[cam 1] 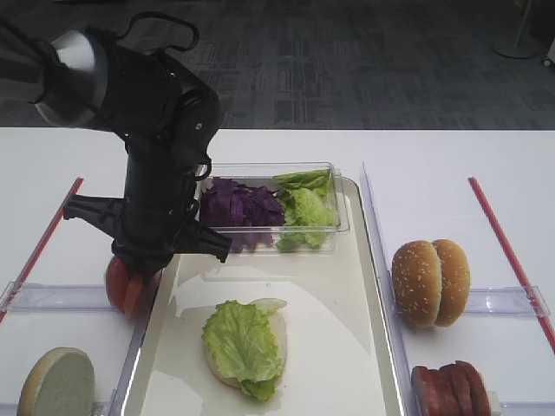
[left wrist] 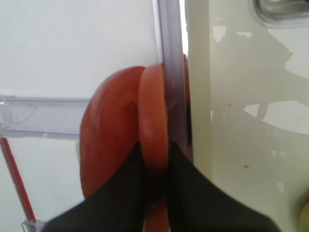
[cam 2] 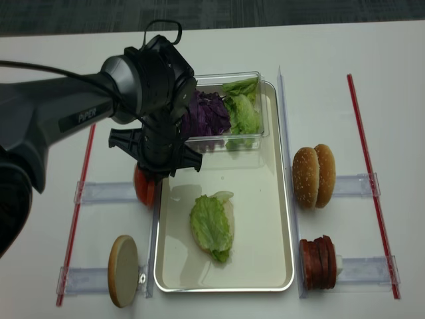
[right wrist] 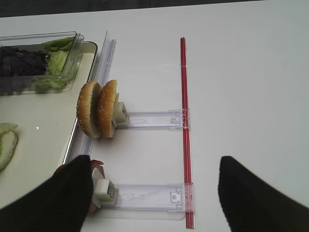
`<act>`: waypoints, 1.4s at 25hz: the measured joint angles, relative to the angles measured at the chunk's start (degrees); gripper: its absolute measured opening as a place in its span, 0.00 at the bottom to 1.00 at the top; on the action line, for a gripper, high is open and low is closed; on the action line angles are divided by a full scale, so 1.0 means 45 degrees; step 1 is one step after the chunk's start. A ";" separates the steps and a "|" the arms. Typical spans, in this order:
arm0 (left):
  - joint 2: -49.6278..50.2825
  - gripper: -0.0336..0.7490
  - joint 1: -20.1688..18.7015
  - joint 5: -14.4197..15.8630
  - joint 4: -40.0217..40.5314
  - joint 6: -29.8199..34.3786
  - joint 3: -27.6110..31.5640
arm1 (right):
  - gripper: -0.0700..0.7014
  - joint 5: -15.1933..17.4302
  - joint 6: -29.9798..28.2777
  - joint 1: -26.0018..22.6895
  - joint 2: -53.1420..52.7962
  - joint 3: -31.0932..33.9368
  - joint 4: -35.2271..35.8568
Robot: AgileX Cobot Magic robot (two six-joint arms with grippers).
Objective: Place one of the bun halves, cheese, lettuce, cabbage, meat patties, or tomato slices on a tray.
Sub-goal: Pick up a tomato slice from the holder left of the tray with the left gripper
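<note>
Just left of the tray (cam 1: 364, 286), a tomato slice (left wrist: 154, 121) is clenched by the left gripper (left wrist: 155, 164), to be lifted next.

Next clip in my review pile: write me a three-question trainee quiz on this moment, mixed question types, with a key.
1. True or false: the left gripper is shut on one of the tomato slices.
2. What already lies in the tray? A) a meat patty B) a bun half topped with lettuce C) cheese
3. Fill in: the clear box holds lettuce and purple ____.

Key: 1 true; 2 B; 3 cabbage.
</note>
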 joint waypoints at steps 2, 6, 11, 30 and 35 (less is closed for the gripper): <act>0.0000 0.13 0.0000 0.0009 0.0000 0.0021 0.0000 | 0.82 0.0000 0.0000 0.0000 0.0000 0.0000 0.0000; 0.0000 0.12 -0.0006 0.0009 0.0025 0.0021 0.0000 | 0.82 0.0000 0.0000 0.0000 0.0000 0.0000 0.0000; -0.0380 0.12 -0.0006 0.0073 -0.0166 0.0211 -0.0032 | 0.82 0.0000 0.0000 0.0000 0.0000 0.0000 0.0000; -0.3267 0.12 -0.1043 -0.0640 -0.1569 0.1983 0.0910 | 0.82 -0.0023 0.0000 0.0000 0.0000 0.0000 0.0000; -0.4664 0.12 -0.1043 -0.1862 -0.2215 0.1865 0.2457 | 0.82 -0.0023 0.0000 0.0000 0.0000 0.0000 0.0000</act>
